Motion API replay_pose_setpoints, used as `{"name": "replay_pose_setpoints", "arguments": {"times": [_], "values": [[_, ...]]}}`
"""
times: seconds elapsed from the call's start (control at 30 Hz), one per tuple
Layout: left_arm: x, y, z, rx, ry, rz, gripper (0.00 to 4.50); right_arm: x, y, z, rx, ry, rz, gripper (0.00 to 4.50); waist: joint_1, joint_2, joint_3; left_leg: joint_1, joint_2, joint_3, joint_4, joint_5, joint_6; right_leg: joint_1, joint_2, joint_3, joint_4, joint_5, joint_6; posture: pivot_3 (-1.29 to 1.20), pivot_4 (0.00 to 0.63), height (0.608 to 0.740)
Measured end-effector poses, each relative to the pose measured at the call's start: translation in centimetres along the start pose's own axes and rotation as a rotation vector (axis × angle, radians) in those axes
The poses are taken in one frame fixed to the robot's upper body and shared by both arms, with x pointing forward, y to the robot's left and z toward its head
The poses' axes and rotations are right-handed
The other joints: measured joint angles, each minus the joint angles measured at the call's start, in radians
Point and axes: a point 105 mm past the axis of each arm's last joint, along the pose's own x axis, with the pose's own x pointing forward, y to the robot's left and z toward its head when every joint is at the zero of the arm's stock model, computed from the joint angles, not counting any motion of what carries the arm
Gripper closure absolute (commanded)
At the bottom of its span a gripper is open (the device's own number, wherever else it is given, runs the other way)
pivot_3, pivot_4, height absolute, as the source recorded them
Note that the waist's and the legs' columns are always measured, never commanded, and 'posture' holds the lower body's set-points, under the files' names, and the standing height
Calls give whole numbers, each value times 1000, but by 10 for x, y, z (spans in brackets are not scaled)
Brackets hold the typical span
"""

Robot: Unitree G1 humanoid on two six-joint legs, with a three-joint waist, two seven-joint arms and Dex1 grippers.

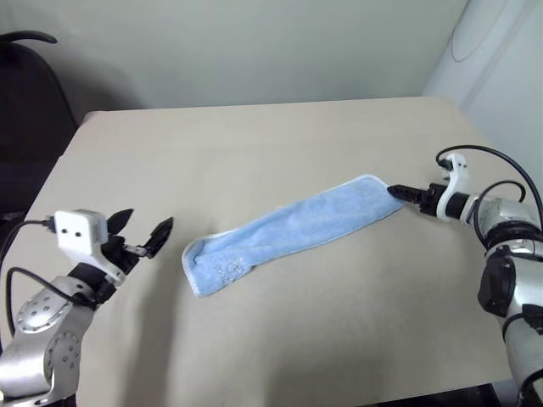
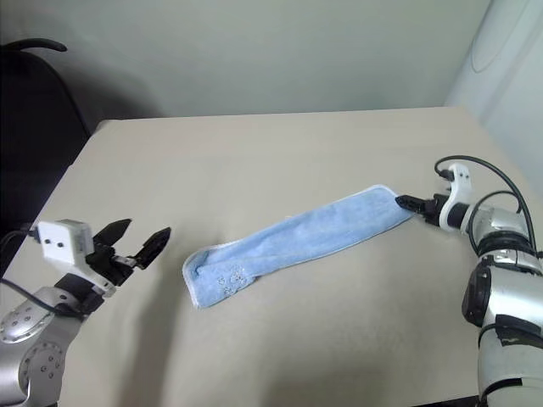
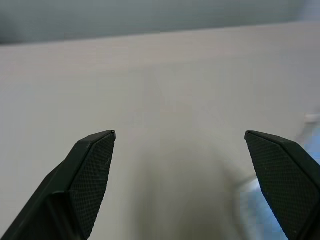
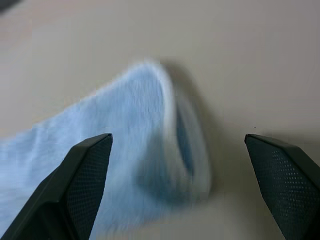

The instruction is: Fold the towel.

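The towel (image 1: 293, 233) lies flat on the beige bench (image 1: 280, 144), folded into a long narrow strip. The strip runs on a slant across the middle of the bench: one end is nearer to the robot and toward its left, the other end is farther away and toward its right. The white edging goes along the rim of the strip and around both ends. On the near left end there is a small pale pattern, but I cannot read it.

The left pincer (image 1: 142, 236) is above the bench, beside the near left end of the towel and apart from it. Its two black fingers (image 3: 92, 172) stand wide apart and nothing is between them. In the left wrist view a bit of light blue cloth appears at the edge, behind one finger.

The right pincer (image 2: 410, 203) is just at the far right end of the towel, pointing toward it. From the head views I cannot tell if the tips touch the cloth. In the right wrist view its fingers (image 4: 85, 175) are spread wide, and the rounded end of the towel lies on the bench beyond them, not gripped.

A dark chair (image 1: 30, 110) stands behind the left far corner of the bench.
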Motion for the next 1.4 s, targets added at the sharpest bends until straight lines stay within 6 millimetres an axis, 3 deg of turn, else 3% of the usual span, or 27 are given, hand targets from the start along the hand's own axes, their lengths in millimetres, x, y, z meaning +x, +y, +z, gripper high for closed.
{"name": "replay_pose_setpoints", "arguments": {"times": [0.13,0.4,0.63,0.83,0.93,1.2,1.3,1.4], "values": [[10,-27,10,2,-17,-149,0,-9,-2,-5,143,-40,-2,18,0,-1,0,1,0,0,0,0,0,1,1,0,0,0,0,0,150,740],[15,-42,3,-26,8,-215,0,-16,5,-15,245,-49,18,18,0,-1,0,5,0,0,0,-2,3,5,1,0,-1,0,0,0,150,740],[16,-53,0,-45,8,-250,0,7,27,-22,267,-38,68,18,-15,-2,-1,9,0,-1,0,-4,7,7,2,1,0,0,0,0,150,740],[18,-62,-1,-54,3,-269,0,36,39,-17,294,-74,68,18,-21,-2,-1,14,0,0,0,-6,11,10,3,5,0,0,1,0,150,740],[16,-61,-3,-52,8,-254,0,44,40,-15,309,-86,53,592,-21,-3,-1,14,0,0,0,-7,12,10,3,6,0,0,1,0,150,740],[9,-57,-3,-47,0,-213,0,43,27,-21,349,-84,7,3357,-14,-2,-1,13,0,0,-1,-7,12,10,3,6,-1,0,1,0,150,740],[9,-57,-3,-48,0,-209,0,36,19,-12,371,-131,-10,4323,-7,-2,-1,13,-1,0,0,-7,12,11,3,6,-2,0,1,0,150,740],[10,-57,-1,-45,-6,-210,0,19,-4,0,368,-200,-93,4447,16,-2,-1,12,-1,-1,2,-8,13,12,3,6,-2,1,3,0,150,740]]}}
